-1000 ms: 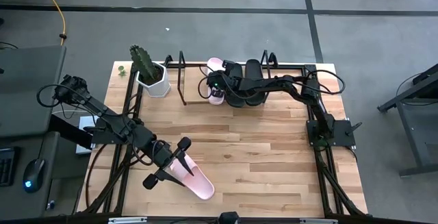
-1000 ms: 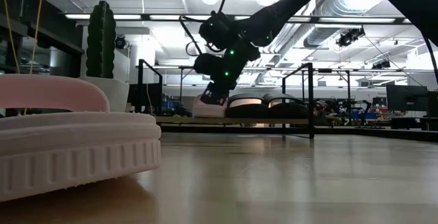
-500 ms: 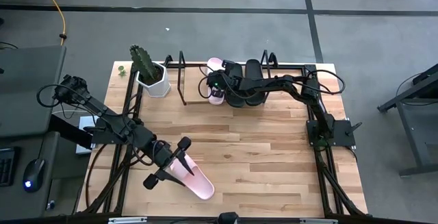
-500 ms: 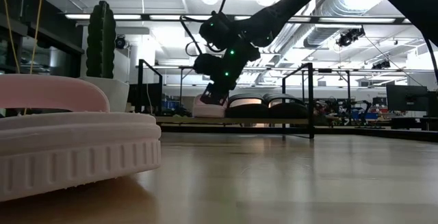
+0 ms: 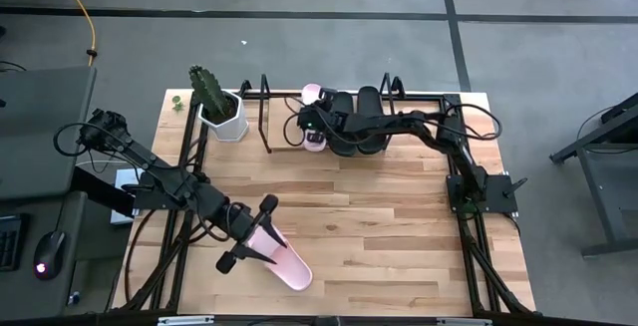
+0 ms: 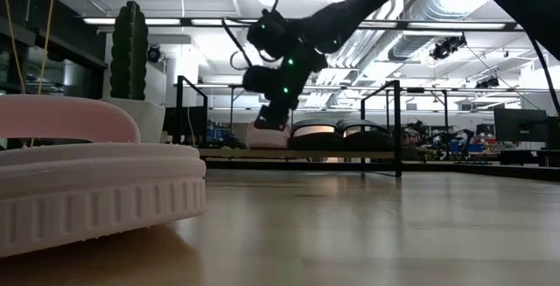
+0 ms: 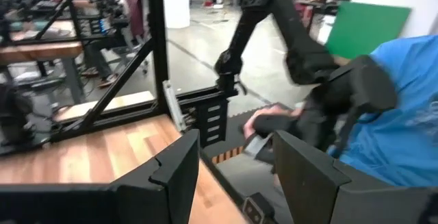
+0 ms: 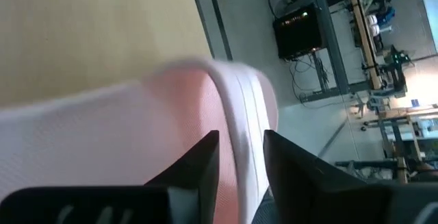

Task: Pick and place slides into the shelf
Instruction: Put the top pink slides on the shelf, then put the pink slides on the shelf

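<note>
My left gripper (image 5: 250, 236) has swung over the front pink slide (image 5: 280, 262), fingers apart, while my right gripper (image 5: 311, 138) is opening at the shelf's (image 5: 265, 127) pink slide (image 5: 313, 95), so three look shelved.

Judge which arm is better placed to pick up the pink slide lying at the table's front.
Left: the left gripper hovers open right over that pink slide. The right gripper is busy at the shelf.

wooden table (image 5: 379, 226): pink slide (image 5: 279, 258) near front; shelf (image 5: 267, 127), potted cactus (image 5: 213, 102) at back.
</note>
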### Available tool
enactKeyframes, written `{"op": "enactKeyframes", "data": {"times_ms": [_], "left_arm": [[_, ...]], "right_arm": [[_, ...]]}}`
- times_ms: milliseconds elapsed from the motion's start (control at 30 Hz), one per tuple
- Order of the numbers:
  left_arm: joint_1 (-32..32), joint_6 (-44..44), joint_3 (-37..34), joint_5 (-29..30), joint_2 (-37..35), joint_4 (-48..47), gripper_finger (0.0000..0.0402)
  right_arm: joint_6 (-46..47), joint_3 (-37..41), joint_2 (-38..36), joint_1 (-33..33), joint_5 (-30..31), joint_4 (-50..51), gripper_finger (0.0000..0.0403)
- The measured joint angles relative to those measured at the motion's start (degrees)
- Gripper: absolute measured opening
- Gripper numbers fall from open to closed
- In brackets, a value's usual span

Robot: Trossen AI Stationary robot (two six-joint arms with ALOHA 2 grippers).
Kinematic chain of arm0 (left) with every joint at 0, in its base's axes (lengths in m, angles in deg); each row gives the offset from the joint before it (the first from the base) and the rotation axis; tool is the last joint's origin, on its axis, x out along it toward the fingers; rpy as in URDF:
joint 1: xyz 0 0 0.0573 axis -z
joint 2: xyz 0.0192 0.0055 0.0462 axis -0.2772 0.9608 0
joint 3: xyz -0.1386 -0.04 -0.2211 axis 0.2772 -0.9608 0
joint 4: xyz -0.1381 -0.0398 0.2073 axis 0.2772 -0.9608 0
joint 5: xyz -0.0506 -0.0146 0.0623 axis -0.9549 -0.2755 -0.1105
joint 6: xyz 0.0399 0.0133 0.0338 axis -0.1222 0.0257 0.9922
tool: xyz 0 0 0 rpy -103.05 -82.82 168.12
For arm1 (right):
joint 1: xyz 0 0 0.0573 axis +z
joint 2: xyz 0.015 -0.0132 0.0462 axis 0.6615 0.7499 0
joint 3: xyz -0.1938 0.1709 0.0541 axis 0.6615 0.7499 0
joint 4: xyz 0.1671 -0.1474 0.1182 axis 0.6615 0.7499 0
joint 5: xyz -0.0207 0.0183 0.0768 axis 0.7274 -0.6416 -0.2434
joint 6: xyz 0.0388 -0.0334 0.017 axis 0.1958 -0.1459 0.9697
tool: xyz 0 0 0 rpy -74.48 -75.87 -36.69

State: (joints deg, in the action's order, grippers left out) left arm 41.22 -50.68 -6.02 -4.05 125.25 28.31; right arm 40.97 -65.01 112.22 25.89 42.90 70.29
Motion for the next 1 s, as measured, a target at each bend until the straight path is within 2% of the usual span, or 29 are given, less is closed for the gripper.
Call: {"op": "enactKeyframes", "data": {"times_ms": [133,500,767,1000], "left_arm": [[-0.02,0.02,0.0,2.05,0.02,-1.08,0.0175],[-0.02,0.32,0.0,2.5,0.02,-1.65,0.0175],[-0.02,1.78,0.0,7.62,0.02,-3.92,0.0175],[-0.02,2.69,0.0,11.24,0.02,-5.51,0.0175]], "right_arm": [[0.17,-2.2,-0.04,1.12,-0.04,3.07,0.0113],[3.19,-3.37,-0.19,1.94,-0.28,8.1,0.0115],[4.48,-3.41,-0.3,3.97,0.41,10.74,0.0115],[1.0,-3.41,-0.51,6.57,8.16,10.56,0.0115]]}}
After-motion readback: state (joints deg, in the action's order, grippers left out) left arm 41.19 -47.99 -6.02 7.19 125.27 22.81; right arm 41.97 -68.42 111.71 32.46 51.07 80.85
